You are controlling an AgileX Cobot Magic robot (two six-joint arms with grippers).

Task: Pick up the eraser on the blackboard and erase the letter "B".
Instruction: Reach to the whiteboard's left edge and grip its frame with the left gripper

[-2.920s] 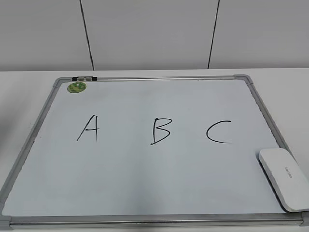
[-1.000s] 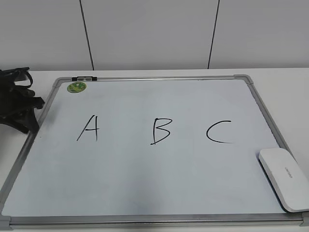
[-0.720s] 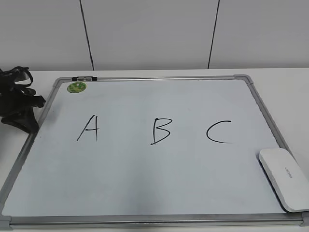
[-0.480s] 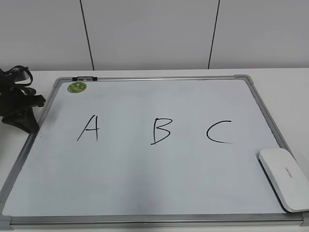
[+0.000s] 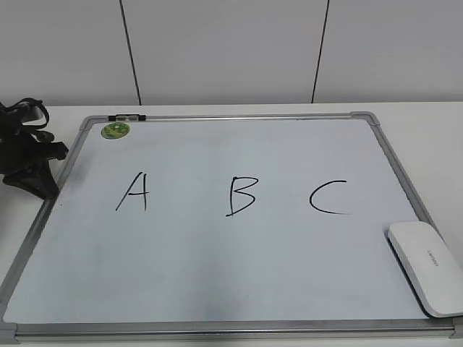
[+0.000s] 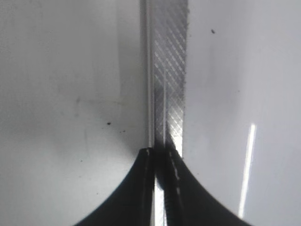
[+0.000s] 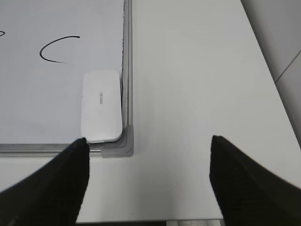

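The blackboard (image 5: 239, 116), a white board in a silver frame, lies flat on the table. The black letter "B" (image 5: 241, 196) is in its middle, between "A" (image 5: 132, 191) and "C" (image 5: 329, 197). The white eraser (image 5: 427, 267) lies on the board's near right corner. It also shows in the right wrist view (image 7: 100, 106). My right gripper (image 7: 148, 140) is open and empty above bare table, right of and nearer than the eraser. It is out of the exterior view. My left gripper (image 5: 43, 186) is shut, with its tips (image 6: 160, 150) at the board's left frame (image 6: 169, 70).
A small round green magnet (image 5: 115, 131) sits at the board's far left corner. The board's grey corner piece (image 7: 123, 143) is just beside the eraser. White table surrounds the board, and a white panelled wall stands behind it.
The left arm has come into view on the left and settled at the board's left frame. It has barely moved in the last second. The eraser and letters are unchanged.
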